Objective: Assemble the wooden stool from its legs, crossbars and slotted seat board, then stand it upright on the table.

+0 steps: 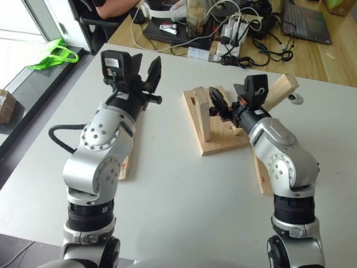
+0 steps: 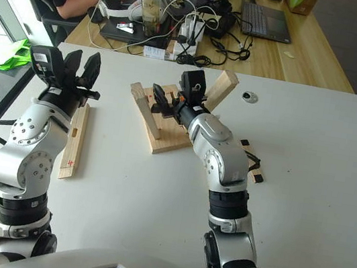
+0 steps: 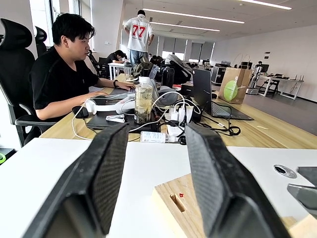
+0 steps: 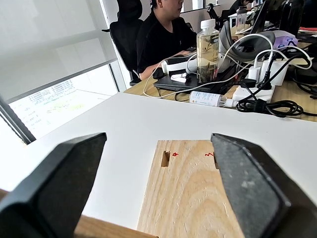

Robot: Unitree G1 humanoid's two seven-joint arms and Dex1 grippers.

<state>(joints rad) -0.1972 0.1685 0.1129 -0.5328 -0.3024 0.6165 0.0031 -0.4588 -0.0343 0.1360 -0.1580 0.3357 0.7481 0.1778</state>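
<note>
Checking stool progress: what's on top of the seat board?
A leg stands up from the seat board, left side; the open right gripper above covers its middle.

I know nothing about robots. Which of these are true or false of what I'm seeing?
1. The left hand holds nothing. True.
2. The stool is finished and standing upright. False: the seat board lies flat on the table.
3. The right hand is shut tight. False: its fingers are spread wide, just above the seat board.
4. A bottle stands on the desk behind the table. True.
5. A wooden slat lies flat on the table by the left arm. True.
</note>
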